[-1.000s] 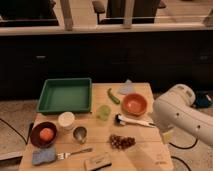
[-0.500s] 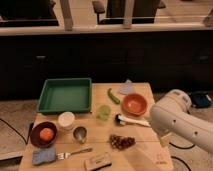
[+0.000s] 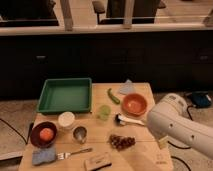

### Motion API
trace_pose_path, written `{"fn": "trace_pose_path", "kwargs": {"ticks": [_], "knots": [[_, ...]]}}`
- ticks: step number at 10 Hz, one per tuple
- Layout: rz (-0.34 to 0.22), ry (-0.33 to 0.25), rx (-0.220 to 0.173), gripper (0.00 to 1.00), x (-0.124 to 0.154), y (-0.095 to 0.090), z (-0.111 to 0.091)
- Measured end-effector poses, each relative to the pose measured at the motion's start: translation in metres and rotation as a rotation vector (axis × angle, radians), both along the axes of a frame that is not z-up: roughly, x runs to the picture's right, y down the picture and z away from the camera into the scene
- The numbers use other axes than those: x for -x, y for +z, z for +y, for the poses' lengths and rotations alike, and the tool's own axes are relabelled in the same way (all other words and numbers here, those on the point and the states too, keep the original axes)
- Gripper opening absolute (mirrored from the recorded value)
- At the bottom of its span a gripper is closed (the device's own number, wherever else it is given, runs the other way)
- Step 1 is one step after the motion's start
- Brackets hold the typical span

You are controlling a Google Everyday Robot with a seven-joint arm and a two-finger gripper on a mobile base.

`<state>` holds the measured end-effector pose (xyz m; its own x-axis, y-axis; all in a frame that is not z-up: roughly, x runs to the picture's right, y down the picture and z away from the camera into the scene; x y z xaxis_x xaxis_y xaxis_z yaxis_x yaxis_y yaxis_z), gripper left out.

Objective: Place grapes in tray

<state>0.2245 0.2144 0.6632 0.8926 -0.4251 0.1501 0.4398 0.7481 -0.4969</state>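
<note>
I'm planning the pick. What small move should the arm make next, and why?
Probably bring the arm over the grapes: they lie on the table, apart from the tray, and the gripper, out of view beyond the arm, is not at them.

gripper out of sight behind white arm (image 3: pixel 176 125) at right, arm cropped by right edge
</note>
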Motion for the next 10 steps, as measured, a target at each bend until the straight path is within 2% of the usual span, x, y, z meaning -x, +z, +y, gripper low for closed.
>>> {"fn": "trace_pose_path", "kwargs": {"ticks": [10], "knots": [[-0.08, -0.062, 0.022, 0.8, 0.032, 0.015, 0.018]]}}
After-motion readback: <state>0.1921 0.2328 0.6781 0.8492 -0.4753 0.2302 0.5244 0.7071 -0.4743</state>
